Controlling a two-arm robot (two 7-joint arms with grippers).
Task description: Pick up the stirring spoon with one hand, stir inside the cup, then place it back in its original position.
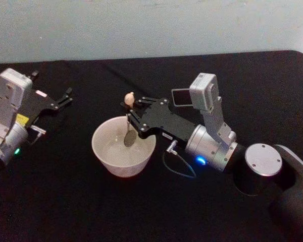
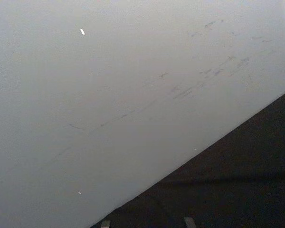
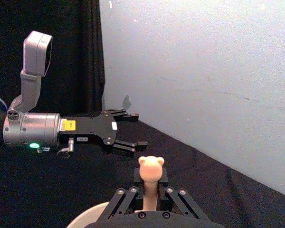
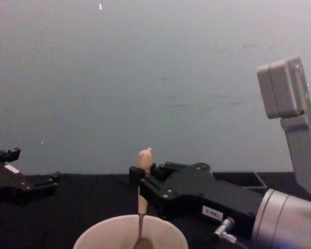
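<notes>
My right gripper (image 1: pixel 131 112) has its fingers over the far rim of the cup (image 1: pixel 98 147), and the stirring spoon (image 1: pixel 129 135) stands upright between them. Its bear-shaped knob pokes out just above my fingers, and its thin neck drops straight below them into the cup. Nothing stands between my fingers and the cup's mouth. Farther back, beside my wrist camera and well apart from the cup, is the dark square holder (image 1: pixel 181 97). Off to the left of these fingers, past the cup, my left gripper (image 1: pixel 68 97) is parked over the black table (image 1: pixel 55 201), with a pale wall (image 1: pixel 141 25) beyond everything. My own fingers cover the upper part of the spoon's handle. The wrist camera housing cuts off one side of the holder, and in the chest view the cup's lower part runs off the edge. I cannot tell whether the spoon's bowl touches the cup's bottom or what, if anything, is in the cup. My right fingers are drawn in narrow, pinching the beige handle from both sides just under the knob. My left fingers are spread apart with nothing between them.
</notes>
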